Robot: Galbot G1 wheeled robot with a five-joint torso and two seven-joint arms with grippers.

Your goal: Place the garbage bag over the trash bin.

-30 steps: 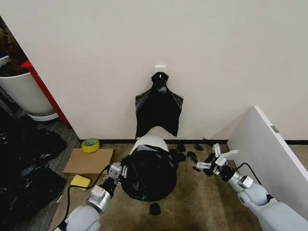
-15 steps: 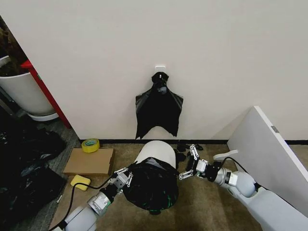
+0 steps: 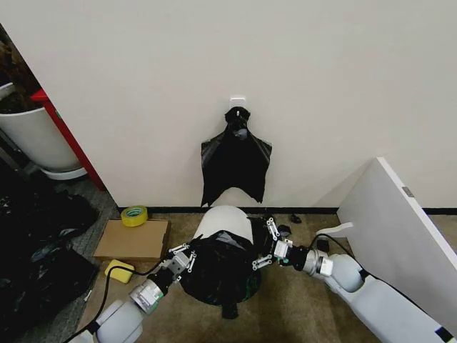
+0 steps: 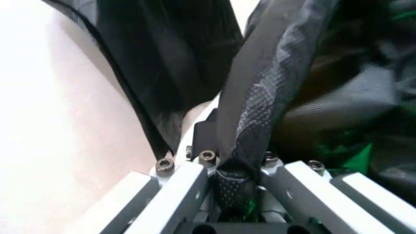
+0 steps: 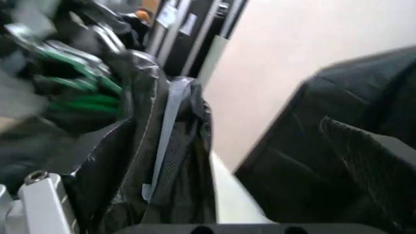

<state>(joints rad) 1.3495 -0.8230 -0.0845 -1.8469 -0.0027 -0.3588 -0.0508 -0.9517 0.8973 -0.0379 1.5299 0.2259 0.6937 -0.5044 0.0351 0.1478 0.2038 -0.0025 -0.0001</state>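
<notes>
Head view: garbage bag (image 3: 218, 268) half over trash bin (image 3: 223, 221)

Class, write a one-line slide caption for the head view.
Both claws, left claw and right claw, flank the black garbage bag on the white trash bin.

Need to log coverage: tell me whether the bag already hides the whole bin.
No. In the head view the bag wraps only the near part of the bin, whose far white end is bare.
</notes>
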